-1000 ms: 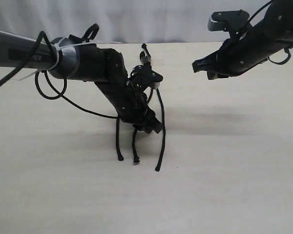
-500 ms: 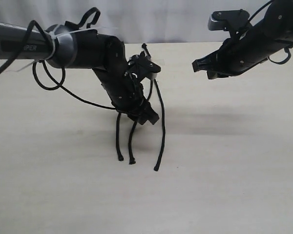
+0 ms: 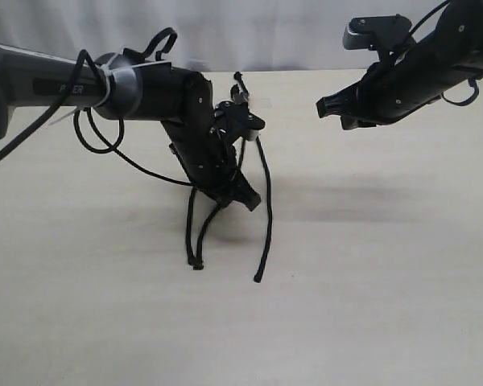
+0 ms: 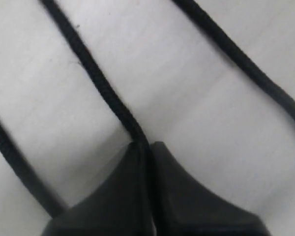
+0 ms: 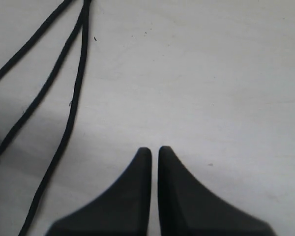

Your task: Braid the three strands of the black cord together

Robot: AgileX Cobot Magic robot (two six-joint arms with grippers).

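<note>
Jaws of the left gripper [image 4: 146, 145] are pinched on the middle strand [image 4: 103, 88] of the cord [image 3: 269, 225] on the table [image 3: 386, 281], with the right gripper [image 5: 154, 149] shut empty; a crossing is judged underway, to be laid over the neighbour [image 3: 190, 229].

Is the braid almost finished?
No, barely begun. Nothing is plaited: the three strands lie loose on the table. In hand: the left gripper pinches the middle strand. Left: every crossing; the right gripper is shut and empty.
</note>
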